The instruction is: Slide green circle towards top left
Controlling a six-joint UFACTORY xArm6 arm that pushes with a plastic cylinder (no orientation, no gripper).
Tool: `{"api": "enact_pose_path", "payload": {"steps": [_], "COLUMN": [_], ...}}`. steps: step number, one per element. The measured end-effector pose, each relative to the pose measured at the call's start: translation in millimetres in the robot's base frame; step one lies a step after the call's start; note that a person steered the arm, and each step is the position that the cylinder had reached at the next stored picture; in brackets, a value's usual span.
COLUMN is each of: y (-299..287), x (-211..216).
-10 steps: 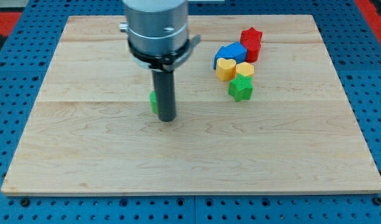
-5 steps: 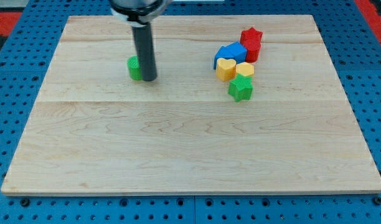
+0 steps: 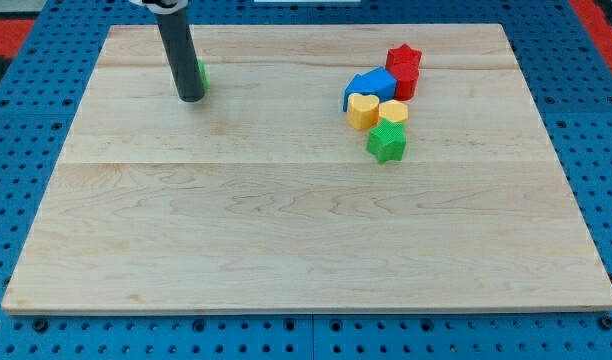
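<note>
The green circle shows only as a thin green sliver at the right side of my dark rod, near the board's top left; most of it is hidden behind the rod. My tip rests on the wooden board, just below and left of that sliver, touching or nearly touching the block.
A cluster sits at the view's upper right: a red star, a red block under it, a blue block, a yellow heart, a yellow block and a green star.
My rod has moved up and left across the board, and the green circle has slid with it from the board's middle left towards the top left. The cluster has not moved.
</note>
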State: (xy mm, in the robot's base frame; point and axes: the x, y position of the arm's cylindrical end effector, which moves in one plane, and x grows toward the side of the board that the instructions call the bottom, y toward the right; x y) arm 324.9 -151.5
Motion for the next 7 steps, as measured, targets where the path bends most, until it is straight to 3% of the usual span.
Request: {"api": "enact_pose_path", "payload": {"steps": [3, 6, 7], "y": [6, -47, -77], "x": [-13, -70, -71]}}
